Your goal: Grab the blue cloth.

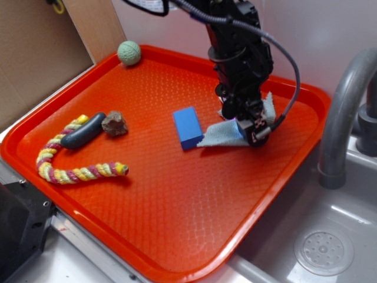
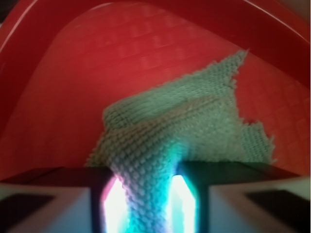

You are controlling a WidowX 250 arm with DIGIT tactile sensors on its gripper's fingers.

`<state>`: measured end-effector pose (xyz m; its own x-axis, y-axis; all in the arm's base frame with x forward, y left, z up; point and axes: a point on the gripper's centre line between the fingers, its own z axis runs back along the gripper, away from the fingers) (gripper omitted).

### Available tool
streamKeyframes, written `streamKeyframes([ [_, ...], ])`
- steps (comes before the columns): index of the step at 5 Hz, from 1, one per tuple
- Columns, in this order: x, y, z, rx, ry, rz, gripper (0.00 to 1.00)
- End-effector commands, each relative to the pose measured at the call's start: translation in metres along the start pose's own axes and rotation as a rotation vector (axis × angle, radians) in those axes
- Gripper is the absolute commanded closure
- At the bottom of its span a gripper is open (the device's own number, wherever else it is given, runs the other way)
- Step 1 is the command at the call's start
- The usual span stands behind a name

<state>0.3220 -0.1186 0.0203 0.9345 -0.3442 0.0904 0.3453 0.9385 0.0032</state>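
Gripper (image 1: pixel 250 127) at the right of the orange tray (image 1: pixel 177 236), fingers (image 2: pixel 187 199) nearly closed on a bunched fold of the blue cloth (image 2: pixel 194 126), which lies just right of the bright blue block (image 1: pixel 187 127). Judged step: securing the pinch. Keep the fold centred between the fingers, squeeze firmly, then lift straight up, since thin weave slips easily and the block sits close.

An orange tray (image 1: pixel 147 224) holds a green ball (image 1: pixel 129 52) at its far corner, a blue block (image 1: pixel 187 127) mid-tray, and at left a brown rock (image 1: pixel 115 124) beside a dark handle (image 1: pixel 82 131) on a curved rope toy (image 1: pixel 70 171). A faucet (image 1: pixel 341 112) rises over the sink (image 1: pixel 318 247) at right.
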Motion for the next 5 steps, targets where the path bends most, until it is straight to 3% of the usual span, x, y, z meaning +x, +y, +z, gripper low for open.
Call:
streamKeyframes([
  [1,-0.03,0.047,0.036,0.117,0.024,0.228,1.0],
  [2,-0.049,0.069,0.088,0.138,0.026,0.46,1.0],
  [3,-0.076,0.094,0.133,-0.001,-0.085,0.593,1.0],
  [4,-0.086,0.102,0.181,-0.098,-0.127,0.566,1.0],
  [5,-0.08,0.095,0.222,-0.073,-0.12,0.515,1.0],
])
